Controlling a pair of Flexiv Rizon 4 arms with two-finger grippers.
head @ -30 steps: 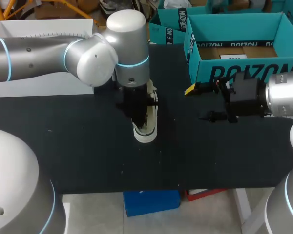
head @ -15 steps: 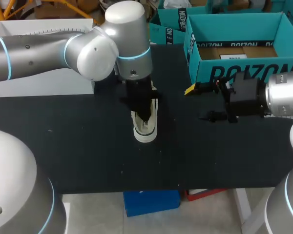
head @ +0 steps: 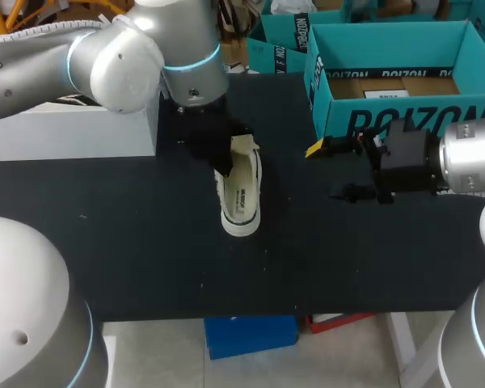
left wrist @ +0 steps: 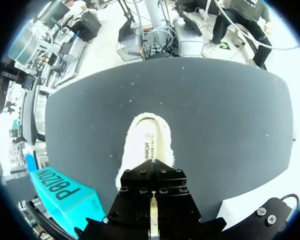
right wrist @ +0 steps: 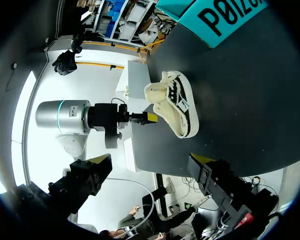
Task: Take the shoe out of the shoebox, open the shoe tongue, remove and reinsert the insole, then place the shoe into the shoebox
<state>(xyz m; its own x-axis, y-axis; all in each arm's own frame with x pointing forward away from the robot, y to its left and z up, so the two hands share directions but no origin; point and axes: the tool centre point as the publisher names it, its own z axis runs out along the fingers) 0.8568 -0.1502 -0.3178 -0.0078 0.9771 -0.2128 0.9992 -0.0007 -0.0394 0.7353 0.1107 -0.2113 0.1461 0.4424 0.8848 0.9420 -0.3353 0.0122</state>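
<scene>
Hovering at the shoe's (head: pixel 241 198) far end, left gripper (head: pixel 223 166) is pinched narrow; right gripper (head: pixel 331 171) gapes wide near the shoebox's (head: pixel 404 121) front wall, well apart.

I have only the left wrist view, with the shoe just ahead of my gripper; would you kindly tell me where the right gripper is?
Observer: The right gripper is to the right of the shoe, apart from it, just in front of the near corner of the shoebox.
Operator: Thank you. Is it holding anything?
Observer: No, its fingers are open with nothing between them.
Operator: And is the shoebox ready for the shoe?
Observer: The head view shows it standing open, with no shoe inside.
</scene>
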